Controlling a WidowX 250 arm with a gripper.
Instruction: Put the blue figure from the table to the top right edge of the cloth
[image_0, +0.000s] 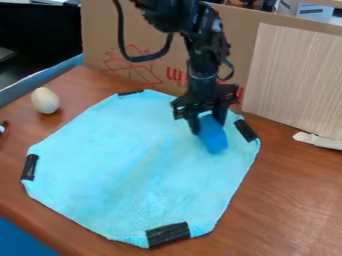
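The black gripper (206, 121) hangs down over the upper right part of the cloth, its two fingers on either side of the top of the blue figure (214, 137) and closed on it. The figure is a smooth, elongated block, tilted slightly, with its lower end toward the camera. Whether that end touches the cloth, I cannot tell. Light blue cloth (127, 165) lies over the brown table, and the figure is a little left of the black tape (246, 130) at its right corner.
A pale egg-shaped object (45, 100) stands on the table at the upper left. Behind the cloth rise a cardboard wall (150, 65) and a light wooden panel (297, 80). A whitish strip (318, 140) lies at the right edge. Black tape also marks the cloth's other corners.
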